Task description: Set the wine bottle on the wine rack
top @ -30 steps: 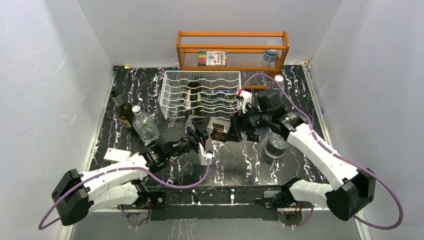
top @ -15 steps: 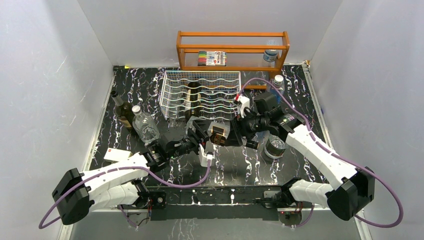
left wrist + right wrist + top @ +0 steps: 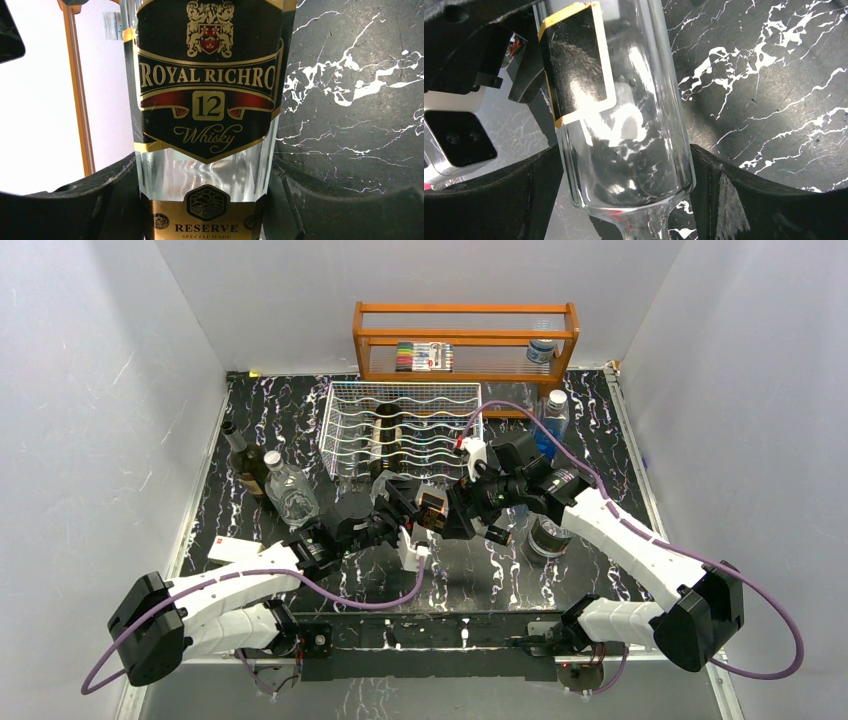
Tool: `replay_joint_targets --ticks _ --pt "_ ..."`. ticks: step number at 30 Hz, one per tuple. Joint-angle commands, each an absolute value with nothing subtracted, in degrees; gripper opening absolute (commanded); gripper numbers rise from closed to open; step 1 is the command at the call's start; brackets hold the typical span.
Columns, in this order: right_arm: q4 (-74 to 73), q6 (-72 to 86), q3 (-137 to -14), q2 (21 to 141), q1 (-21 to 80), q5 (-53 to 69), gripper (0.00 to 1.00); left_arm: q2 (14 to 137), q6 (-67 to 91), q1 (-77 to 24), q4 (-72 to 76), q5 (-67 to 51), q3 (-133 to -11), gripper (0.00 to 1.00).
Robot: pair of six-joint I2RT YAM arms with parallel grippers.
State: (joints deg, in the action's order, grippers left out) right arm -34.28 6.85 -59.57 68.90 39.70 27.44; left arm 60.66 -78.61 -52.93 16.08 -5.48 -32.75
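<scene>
A clear bottle (image 3: 433, 510) with a black and gold whisky label hangs level over the table, just in front of the white wire wine rack (image 3: 345, 410). My left gripper (image 3: 408, 510) is shut on its labelled body (image 3: 207, 100), a finger (image 3: 75, 205) on each side. My right gripper (image 3: 462, 515) is open around its clear shoulder (image 3: 624, 125) near the neck, between the fingers (image 3: 764, 205). A dark bottle (image 3: 383, 435) lies in the rack. A dark wine bottle (image 3: 245, 462) stands at the left.
An orange wooden shelf (image 3: 465, 340) with markers stands behind the rack. A clear water bottle (image 3: 290, 495) stands beside the dark wine bottle. A blue bottle (image 3: 553, 415) and a glass jar (image 3: 548, 533) are on the right. A white card (image 3: 235, 550) lies near left.
The left gripper has lowered the whisky bottle a little. The right arm has swung left, uncovering the blue bottle.
</scene>
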Motion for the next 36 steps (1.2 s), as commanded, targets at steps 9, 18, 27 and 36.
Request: replay_joint_targets --ticks 9,18,27,36 --pt "-26.67 7.35 -62.88 68.98 41.59 30.11 0.95 59.42 -79.28 -53.17 24.95 -8.15 -38.23 0.00" --pt "-28.69 7.81 -63.29 67.31 41.56 28.27 0.40 59.37 -76.16 -53.25 23.01 -7.59 -38.89 0.00" --pt "-31.40 11.29 -64.12 63.91 41.58 20.36 0.00 59.95 -66.22 -53.18 20.13 -3.95 -38.77 0.98" --pt "-34.55 14.62 -61.91 59.19 41.56 12.76 0.00 56.67 -57.40 -53.18 13.91 -4.54 -37.61 0.98"
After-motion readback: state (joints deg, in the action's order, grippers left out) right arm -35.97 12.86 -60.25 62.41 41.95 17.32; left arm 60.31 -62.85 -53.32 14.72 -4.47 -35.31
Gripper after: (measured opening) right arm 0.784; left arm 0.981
